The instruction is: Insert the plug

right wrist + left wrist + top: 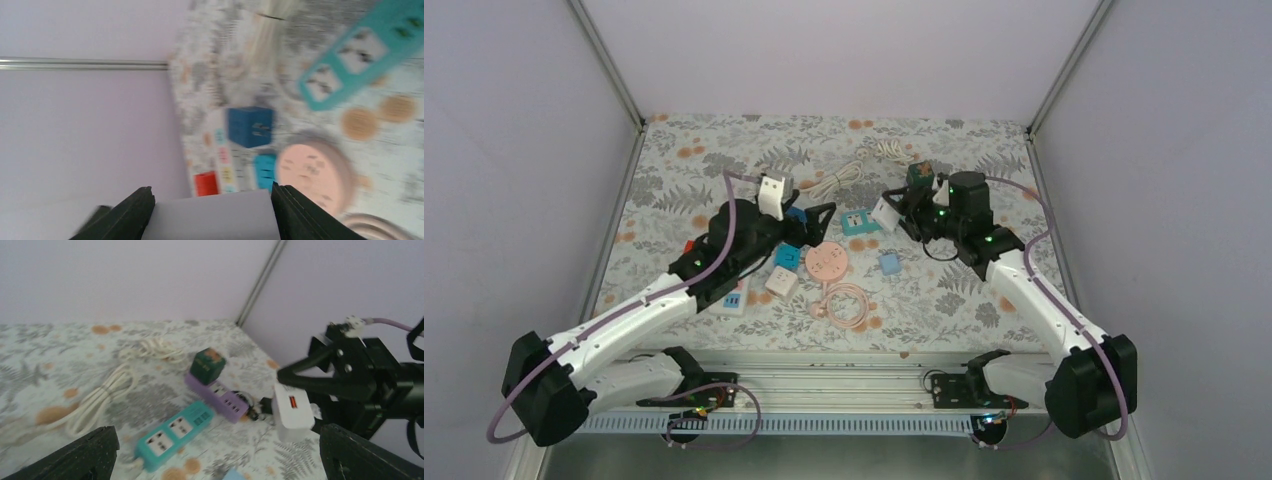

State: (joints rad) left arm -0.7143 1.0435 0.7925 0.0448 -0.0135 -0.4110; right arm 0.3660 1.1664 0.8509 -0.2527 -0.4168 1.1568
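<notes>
A pink disc [826, 262] is seen on the near side of the teal strip [861, 222]. Just left of the strip, the left gripper [812, 218] is held wide open and empty. The white plug [292, 412] is clamped in the right gripper [212, 200], just right of the strip. Beyond the strip, a purple strip [217, 396], green cube [207, 365] and white cable [854, 170] are seen. The carry is judged under way; next, the plug, its prongs unseen here, must be passed to the left gripper.

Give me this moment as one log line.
left tool: open, empty | right tool: shut on white charger | teal power strip: sockets empty, charger not yet inserted
</notes>
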